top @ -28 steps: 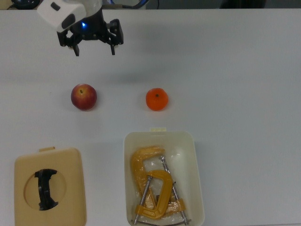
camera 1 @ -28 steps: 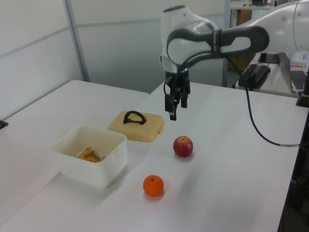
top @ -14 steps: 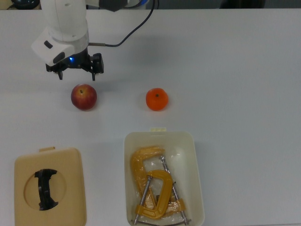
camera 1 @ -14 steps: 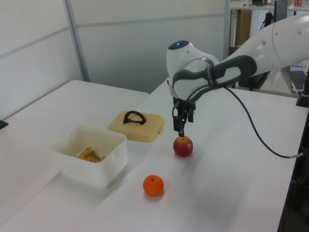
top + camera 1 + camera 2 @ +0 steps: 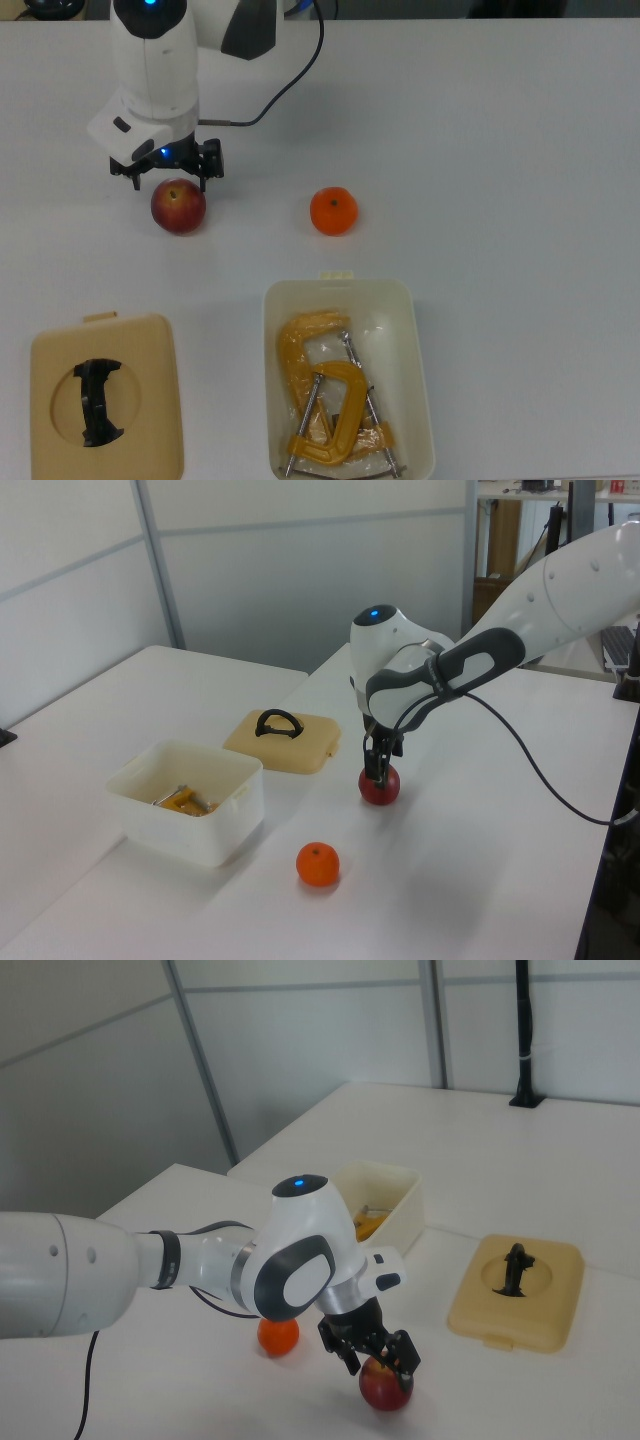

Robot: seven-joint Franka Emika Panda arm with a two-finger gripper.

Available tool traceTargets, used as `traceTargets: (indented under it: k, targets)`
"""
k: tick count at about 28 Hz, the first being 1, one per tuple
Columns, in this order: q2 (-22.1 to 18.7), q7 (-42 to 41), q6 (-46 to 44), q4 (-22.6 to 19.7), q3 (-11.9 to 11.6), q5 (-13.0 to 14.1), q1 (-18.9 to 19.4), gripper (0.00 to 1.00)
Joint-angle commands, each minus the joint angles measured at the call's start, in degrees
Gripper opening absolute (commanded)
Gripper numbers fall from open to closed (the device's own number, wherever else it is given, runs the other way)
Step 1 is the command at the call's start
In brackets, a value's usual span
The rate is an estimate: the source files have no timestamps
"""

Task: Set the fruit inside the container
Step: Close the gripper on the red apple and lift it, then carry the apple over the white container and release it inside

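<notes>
Top view: tool [image 5: 165,180] sat spread open around apple [image 5: 179,208], not yet clamped | orange [image 5: 333,211] lay on surface, right of apple | container [image 5: 420,330] held only clamps [image 5: 330,395] | both fruits left.

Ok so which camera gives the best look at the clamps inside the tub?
The top view: it looks straight down into the tub, so the yellow-orange clamps and their metal screws show whole. The left view shows only a sliver of the clamps over the rim, and the right view just a yellow patch behind the arm.
</notes>
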Motion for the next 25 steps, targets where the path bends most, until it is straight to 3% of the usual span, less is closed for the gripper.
traceTargets:
  k: [1,8,9,12,14,19,24,25]
  targets:
    - [2.57,5.64,4.45,-0.29,-0.57,-3.03,2.07,1.00]
    - [4.85,9.78,5.43,0.33,0.66,-5.76,2.87,1.00]
    - [5.20,9.78,5.43,0.42,0.92,-5.84,2.78,0.96]
    - [5.38,9.87,5.43,0.59,1.10,-5.85,2.78,0.25]
    - [5.03,10.39,5.25,1.64,1.10,-5.58,2.78,0.00]
    - [2.93,12.07,4.64,3.93,1.10,-4.79,2.61,0.00]
    - [1.43,14.35,3.32,9.98,1.10,1.09,2.69,0.00]
    - [1.69,15.49,2.45,12.96,1.19,3.19,2.78,0.00]
